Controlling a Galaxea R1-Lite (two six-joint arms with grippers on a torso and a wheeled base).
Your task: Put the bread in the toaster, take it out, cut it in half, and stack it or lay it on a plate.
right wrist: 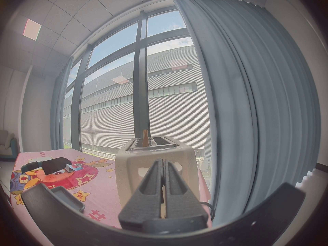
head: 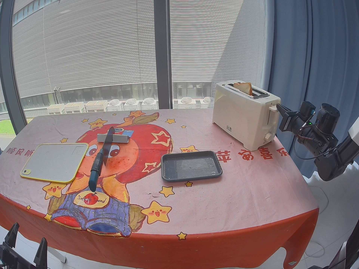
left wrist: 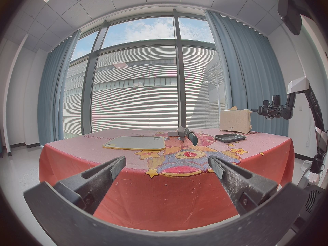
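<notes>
One bread slice [head: 244, 87] in toaster [head: 243, 120], closed right claw [head: 279, 108] beside it, left claw [left wrist: 166, 161] open

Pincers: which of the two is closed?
The right pincer, beside the toaster: its fingers are pressed together, while the left pincer gapes wide open.

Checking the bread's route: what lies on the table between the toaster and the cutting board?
Head view: the knife, blade propped on a grey block, lies beside the cutting board; the dark tray sits nearer the toaster, just off the direct line.
</notes>
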